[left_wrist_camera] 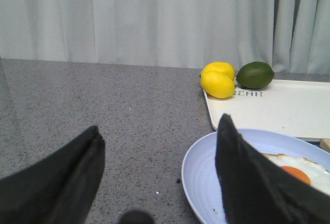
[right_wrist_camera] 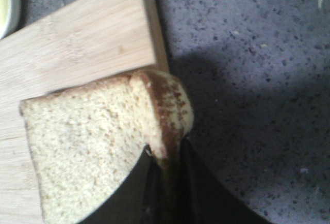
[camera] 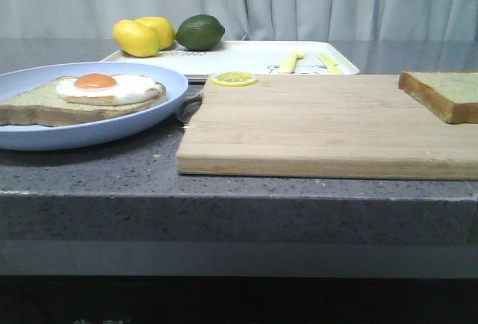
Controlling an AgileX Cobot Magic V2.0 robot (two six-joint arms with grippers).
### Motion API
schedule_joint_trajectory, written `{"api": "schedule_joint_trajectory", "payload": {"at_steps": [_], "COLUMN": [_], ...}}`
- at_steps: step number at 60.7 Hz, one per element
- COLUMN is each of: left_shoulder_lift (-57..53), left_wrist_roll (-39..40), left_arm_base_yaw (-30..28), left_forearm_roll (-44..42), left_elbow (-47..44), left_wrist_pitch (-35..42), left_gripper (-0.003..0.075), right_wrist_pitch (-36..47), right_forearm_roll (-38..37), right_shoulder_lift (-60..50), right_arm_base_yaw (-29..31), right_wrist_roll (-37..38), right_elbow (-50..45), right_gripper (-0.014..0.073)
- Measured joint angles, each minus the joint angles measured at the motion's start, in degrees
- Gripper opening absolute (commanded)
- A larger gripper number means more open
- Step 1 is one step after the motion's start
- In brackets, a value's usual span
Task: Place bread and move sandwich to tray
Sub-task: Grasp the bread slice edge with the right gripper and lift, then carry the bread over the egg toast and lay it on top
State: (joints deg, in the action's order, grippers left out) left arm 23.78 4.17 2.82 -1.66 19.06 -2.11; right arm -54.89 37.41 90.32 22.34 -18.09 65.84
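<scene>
One thin pinch: right gripper (right_wrist_camera: 166, 157) clamps the bread (right_wrist_camera: 93, 146) by its crust edge, slice on the board (right_wrist_camera: 77, 43); could sag or slip. Left gripper (left_wrist_camera: 157, 146) gapes short of the plate (left_wrist_camera: 201, 177) (sandwich beside).

You have the sandwich (camera: 82, 94) on the blue plate (camera: 160, 100) at left of frame. Cutting board (camera: 321, 126) fills centre-right, bread (camera: 442, 94) at its upper right corner. White tray (camera: 246, 57) sits behind; lemon slice (camera: 233, 78) between them.
</scene>
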Motion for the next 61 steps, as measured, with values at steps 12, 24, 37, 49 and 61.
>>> {"api": "schedule_joint_trajectory", "payload": {"at_steps": [12,24,37,49,61], "left_shoulder_lift": [0.00,0.00,0.00,0.00,0.00], "left_wrist_roll": [0.00,0.00,0.00,0.00,0.00], "left_arm_base_yaw": [0.00,0.00,0.00,0.00,0.00], "left_forearm_roll": [0.00,0.00,0.00,0.00,0.00], "left_elbow": [0.00,0.00,0.00,0.00,0.00], "left_wrist_pitch": [0.00,0.00,0.00,0.00,0.00], "left_gripper": [0.0447,0.0439,0.0439,0.0439,0.0439], "right_wrist_pitch": [-0.39,-1.67,0.06,13.34,25.64], "right_forearm_roll": [3.75,16.46,31.57,42.89,53.92], "right_shoulder_lift": [-5.76,-10.05,-10.04,-6.25,2.50], "right_arm_base_yaw": [0.00,-2.92,-19.60,-37.93,-51.17], "right_wrist_roll": [-0.11,-2.05,-6.77,-8.88,-14.64], "right_elbow": [0.00,0.00,0.00,0.13,4.20], "right_gripper": [-0.0067,-0.0068,-0.0068,-0.0068,-0.0068]}}
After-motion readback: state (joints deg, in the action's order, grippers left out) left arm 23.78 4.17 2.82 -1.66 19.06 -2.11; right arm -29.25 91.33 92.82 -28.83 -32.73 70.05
